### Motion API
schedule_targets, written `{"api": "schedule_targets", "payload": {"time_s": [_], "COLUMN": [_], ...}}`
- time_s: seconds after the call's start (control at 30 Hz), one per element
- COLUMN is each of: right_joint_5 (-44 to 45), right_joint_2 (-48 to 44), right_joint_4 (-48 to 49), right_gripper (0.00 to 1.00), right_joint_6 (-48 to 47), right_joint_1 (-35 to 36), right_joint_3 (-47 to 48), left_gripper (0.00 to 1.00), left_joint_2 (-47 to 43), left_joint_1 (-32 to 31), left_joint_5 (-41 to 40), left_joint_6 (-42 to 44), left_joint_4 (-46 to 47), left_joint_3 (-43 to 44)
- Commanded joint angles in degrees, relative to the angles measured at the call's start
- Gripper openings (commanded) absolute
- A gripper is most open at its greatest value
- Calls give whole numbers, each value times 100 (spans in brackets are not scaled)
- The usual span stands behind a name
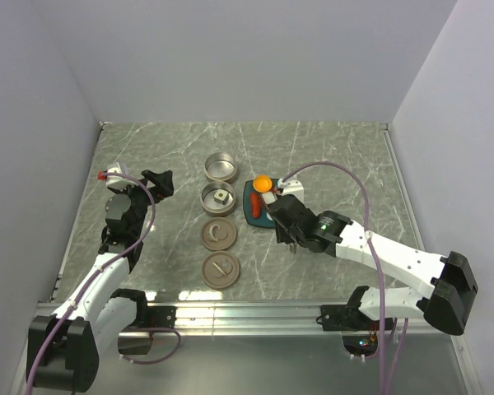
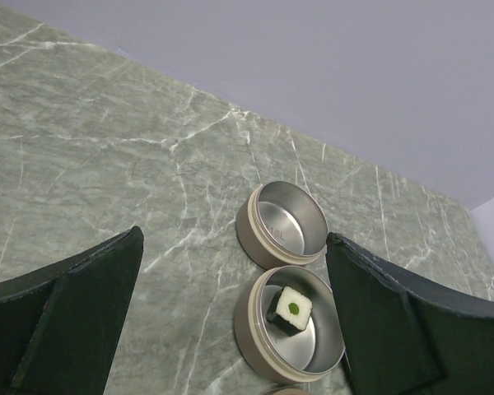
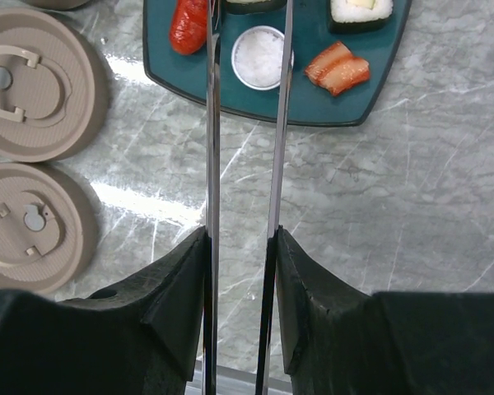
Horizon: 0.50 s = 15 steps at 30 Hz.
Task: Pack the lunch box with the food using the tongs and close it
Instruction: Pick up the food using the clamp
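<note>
My right gripper [image 3: 241, 239] [image 1: 284, 220] is shut on the silvery tongs [image 3: 212, 123]. Their two narrow arms run up over the teal plate [image 3: 313, 99] and flank a white round piece [image 3: 262, 56]; the tips pass out of the top of the right wrist view. Also on the plate are a red sausage piece [image 3: 189, 25], a red-orange piece [image 3: 337, 68], a white cube [image 3: 361, 8] and an orange ball [image 1: 263, 183]. One lunch box tin [image 2: 281, 222] stands empty. The other tin [image 2: 255, 346] holds a white cube with a dark rim [image 2: 291, 309]. My left gripper [image 2: 235, 313] [image 1: 158, 183] hangs open left of the tins.
Two tan round lids [image 3: 33, 82] [image 3: 29, 226] lie flat in front of the tins, left of the tongs. Grey walls close in the marble table [image 1: 346, 164] at the back and sides. A metal rail [image 1: 255, 314] runs along the near edge.
</note>
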Motion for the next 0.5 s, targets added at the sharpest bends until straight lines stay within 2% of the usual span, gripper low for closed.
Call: {"api": "schedule_targets", "payload": {"time_s": [0.0,0.47], "right_joint_5": [246,316], "right_joint_2": [-158,-44], "right_joint_4": [8,122], "right_gripper": [21,21], "right_joint_6": [68,-318], "right_joint_1": [42,78], "right_joint_3": [295,1007], "left_gripper": [99,100], "left_joint_2": [-86,-7], "left_joint_1": [29,29], "left_joint_5": [55,90], "left_joint_6": [29,38], "left_joint_4": [168,186], "left_joint_3": [22,57]}}
